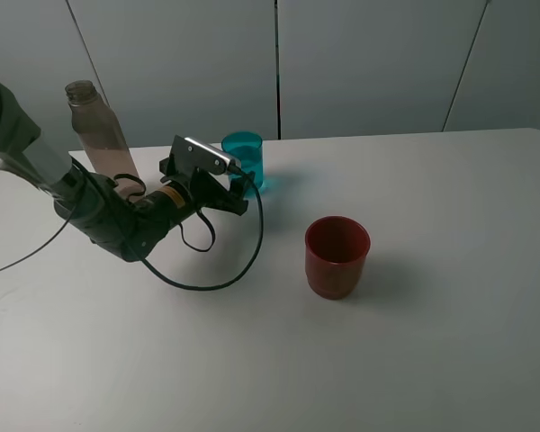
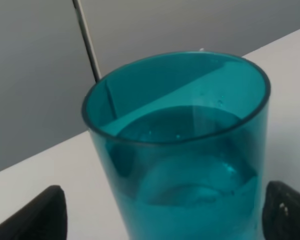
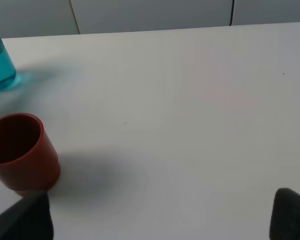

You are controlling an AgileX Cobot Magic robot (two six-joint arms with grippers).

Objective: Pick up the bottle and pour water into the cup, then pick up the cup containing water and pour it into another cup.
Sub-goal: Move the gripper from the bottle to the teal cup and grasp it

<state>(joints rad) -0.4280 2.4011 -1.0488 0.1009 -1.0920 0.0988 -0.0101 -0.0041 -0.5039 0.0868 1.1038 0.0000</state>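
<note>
White table (image 1: pixel 450 225) before grey wall (image 1: pixel 387 63), left pincer (image 1: pixel 238 191) released around teal cup (image 1: pixel 244 155) upper middle, bottle (image 1: pixel 99 126) upper left, base hidden behind arm (image 1: pixel 117 220), red cup (image 1: pixel 337 255) centre, right pincer (image 3: pixel 155 222) released, only tips visible

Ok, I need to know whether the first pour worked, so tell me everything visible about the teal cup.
The teal cup is a small translucent plastic tumbler, straight-walled with a smooth rim, standing upright on the white table near its far edge. It holds clear water, its surface below the rim. The left tool is open, one finger on each side of it, not gripping.
</note>
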